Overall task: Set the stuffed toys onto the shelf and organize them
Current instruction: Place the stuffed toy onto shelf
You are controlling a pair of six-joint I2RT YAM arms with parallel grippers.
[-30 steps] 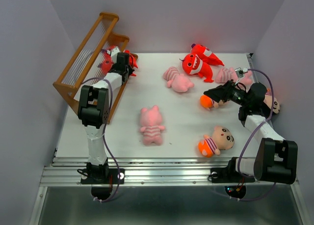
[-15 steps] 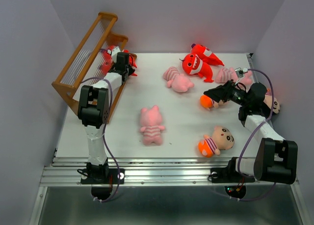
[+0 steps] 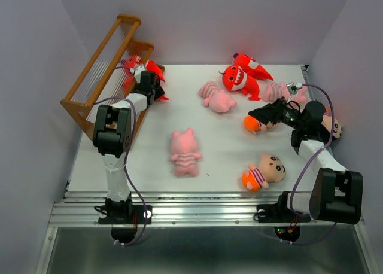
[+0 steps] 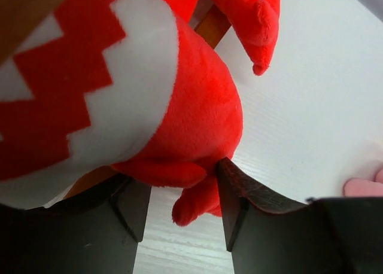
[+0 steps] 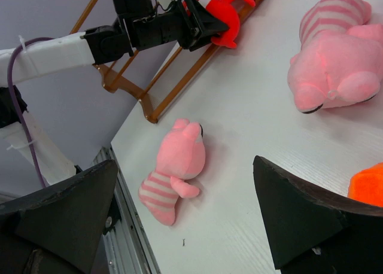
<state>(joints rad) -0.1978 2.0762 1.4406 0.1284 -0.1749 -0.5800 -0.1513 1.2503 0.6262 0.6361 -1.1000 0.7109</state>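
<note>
The brown wooden shelf stands at the far left. A red toothy monster rests against its lowest tier, with more red plush just behind it. My left gripper is open at the monster's underside; a red foot hangs between the jaws and brushes the right finger. My right gripper hovers wide open and empty over the right half of the table, beside a boy doll. A pink striped pig lies mid-table.
Loose on the white table are another pig, two red monsters, a third pig, a boy doll near the front and one more behind the right arm. Walls close in on both sides.
The left gripper's jaws have parted, releasing the red monster at the shelf, and the shelf has shifted slightly left. The right arm has not moved.
</note>
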